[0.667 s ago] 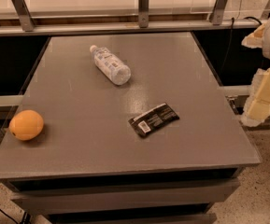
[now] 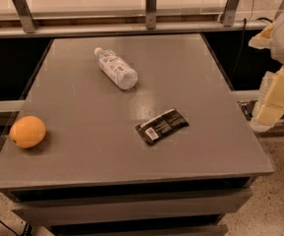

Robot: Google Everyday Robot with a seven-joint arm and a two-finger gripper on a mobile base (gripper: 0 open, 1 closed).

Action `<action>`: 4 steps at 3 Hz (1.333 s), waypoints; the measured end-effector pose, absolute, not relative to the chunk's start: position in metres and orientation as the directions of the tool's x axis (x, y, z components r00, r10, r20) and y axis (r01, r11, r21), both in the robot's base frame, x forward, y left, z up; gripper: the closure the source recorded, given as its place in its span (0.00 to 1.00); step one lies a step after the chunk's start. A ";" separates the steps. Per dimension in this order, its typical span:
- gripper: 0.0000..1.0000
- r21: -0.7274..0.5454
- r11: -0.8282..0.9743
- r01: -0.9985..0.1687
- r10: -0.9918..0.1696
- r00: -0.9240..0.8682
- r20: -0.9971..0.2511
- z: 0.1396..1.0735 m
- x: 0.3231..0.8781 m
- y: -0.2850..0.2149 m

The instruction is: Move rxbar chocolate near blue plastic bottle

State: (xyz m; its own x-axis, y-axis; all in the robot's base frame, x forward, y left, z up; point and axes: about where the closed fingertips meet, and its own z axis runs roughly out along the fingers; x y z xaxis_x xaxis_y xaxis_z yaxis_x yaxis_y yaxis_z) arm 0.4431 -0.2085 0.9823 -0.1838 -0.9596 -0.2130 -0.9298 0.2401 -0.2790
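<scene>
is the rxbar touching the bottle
Apart. The camera view shows grey table between rxbar chocolate and blue plastic bottle; the gripper sits off the table's right edge.

Light: warm, moderate, from overhead. Counter (image 2: 215, 151) carries a pale sheen between bottle (image 2: 116, 69) and bar (image 2: 161, 126). Orange (image 2: 28, 131) throws 1 short, soft shadow to its front right; the bar throws almost none. Recesses behind and beside the counter are near black. Bright band along the top edge. Gripper (image 2: 276, 97), at the right edge beside the counter, is strongly lit. Overall slightly soft; label print unreadable.
</scene>
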 end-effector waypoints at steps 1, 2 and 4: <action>0.00 -0.263 0.135 -0.955 -0.973 -0.077 -0.218 0.969 0.460 -0.189; 0.00 -0.208 -0.002 -0.978 -0.971 0.052 -0.235 0.942 0.478 -0.170; 0.00 -0.159 -0.168 -0.973 -0.921 0.212 -0.326 0.903 0.484 -0.133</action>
